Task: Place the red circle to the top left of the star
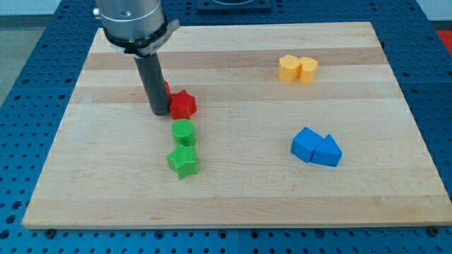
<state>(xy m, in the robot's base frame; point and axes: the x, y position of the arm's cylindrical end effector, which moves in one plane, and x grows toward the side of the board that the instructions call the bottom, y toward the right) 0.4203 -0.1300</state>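
My tip rests on the board at the view's left of centre. A red block, apparently the red circle, sits just behind the rod, mostly hidden by it, so its shape is hard to make out. A red star lies right of the tip, touching or nearly touching the rod. Below them is a green circle, and below that a green star. The tip is up and to the left of both green blocks.
Two yellow blocks sit together at the view's upper right. Two blue blocks, one a wedge shape, sit together at the right. The wooden board lies on a blue perforated table.
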